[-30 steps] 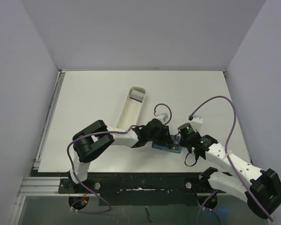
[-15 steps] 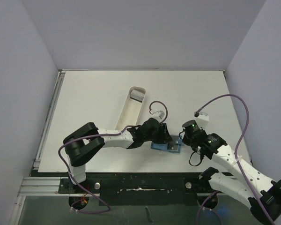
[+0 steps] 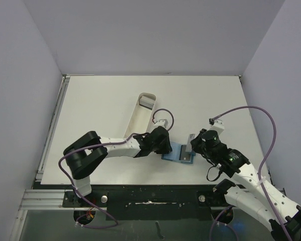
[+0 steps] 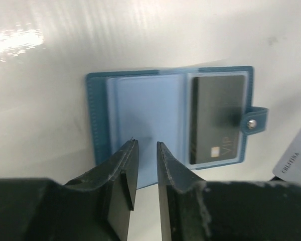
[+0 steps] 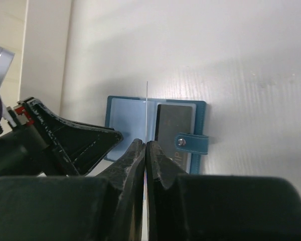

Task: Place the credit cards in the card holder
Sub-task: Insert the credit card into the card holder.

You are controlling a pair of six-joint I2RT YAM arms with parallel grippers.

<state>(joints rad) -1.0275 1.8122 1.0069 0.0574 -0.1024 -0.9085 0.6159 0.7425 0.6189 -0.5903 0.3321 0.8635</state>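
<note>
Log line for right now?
card holder open, black card in snap-side pocket | left gripper open over blank page | right gripper shut on grey card

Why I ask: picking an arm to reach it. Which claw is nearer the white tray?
Left. The left claw sits by the tray's near end, at the card holder's left edge; the right claw is across the holder, pinching a grey card.

Teal-blue card holder (image 4: 98, 115) spread open and flat just beyond the left fingers (image 4: 124, 175), its near edge under their tips. Lighter blue inside with clear pockets; snap tab sticking out on the half away from those fingers. Holds one black card (image 4: 215, 118), seated in the tab-side pocket. Grey card (image 5: 146, 108) pinched edge-on between the right fingers (image 5: 133, 158), upright, over the holder's middle fold.
</note>
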